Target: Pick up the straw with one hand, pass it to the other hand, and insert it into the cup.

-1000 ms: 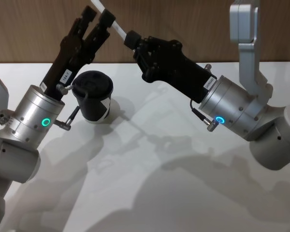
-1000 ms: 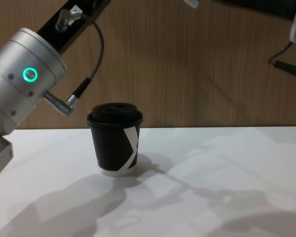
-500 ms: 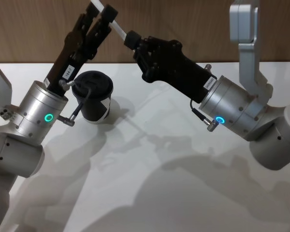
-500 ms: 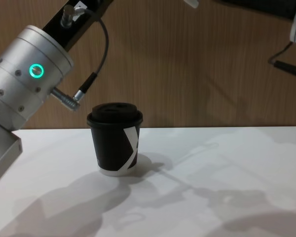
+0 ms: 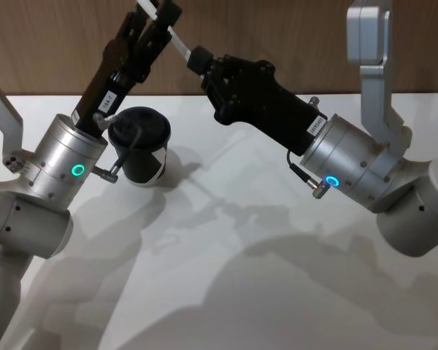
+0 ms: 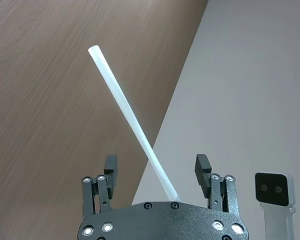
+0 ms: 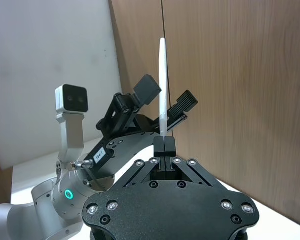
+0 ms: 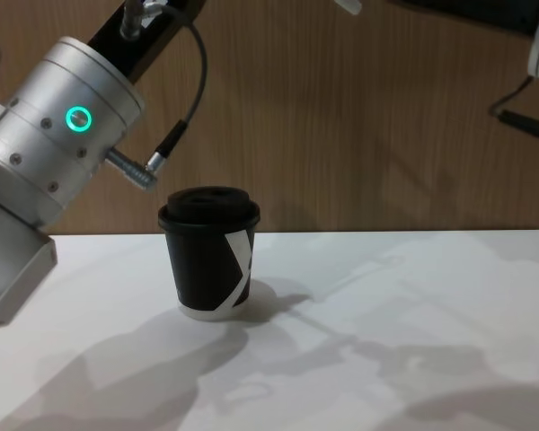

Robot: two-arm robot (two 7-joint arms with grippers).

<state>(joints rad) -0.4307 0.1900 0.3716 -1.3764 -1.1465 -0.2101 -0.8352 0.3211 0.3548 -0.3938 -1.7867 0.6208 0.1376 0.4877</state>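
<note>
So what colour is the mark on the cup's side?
White, on the black cup; clearest in the chest view.

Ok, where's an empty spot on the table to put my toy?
The white table is bare to the right of the cup and all along the near edge. It is crowded above the cup, where the left gripper and right gripper meet at the straw.

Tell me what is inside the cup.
The black lid covers the cup, so its inside cannot be seen. The straw is not in it: it is in the air, clamped by the right tool, passing between the open fingers of the left tool.
</note>
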